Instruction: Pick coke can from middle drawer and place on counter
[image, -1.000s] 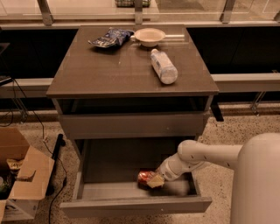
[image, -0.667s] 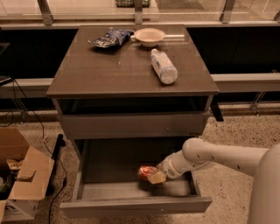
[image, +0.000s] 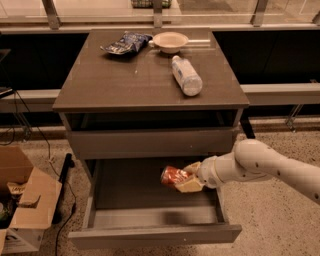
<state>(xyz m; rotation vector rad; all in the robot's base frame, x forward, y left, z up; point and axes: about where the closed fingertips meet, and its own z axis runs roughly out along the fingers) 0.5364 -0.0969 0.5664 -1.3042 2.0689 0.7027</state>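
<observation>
A brown cardboard box (image: 27, 210) is sitting open on the speckled floor at the far left, with dark cables (image: 62, 200) running past it beside the cabinet. On the counter (image: 135, 80), a crumpled blue snack bag (image: 125, 42) is lying at the far left side. Just to its right a shallow pale bowl (image: 170, 41) is standing upright, and right of that a white-and-clear plastic bottle (image: 186, 76) is lying on its side, angled toward the near right corner.

Under the counter the plain upper drawer front (image: 150, 142) is sitting closed. Below it the middle drawer (image: 150, 235) is standing pulled out toward the viewer, showing its flat grey bottom.

The coke can (image: 172, 176) is held tilted on its side over the right half of that drawer, its top pointing left, lifted clear of the drawer bottom. The gripper (image: 183, 178) is lifting the can from the right, its two tan fingers (image: 190, 185) closed around the can's right end, one above and one below. Behind it the white arm (image: 270, 165) is stretching away to the right edge of the scene, passing over the drawer's right wall.
</observation>
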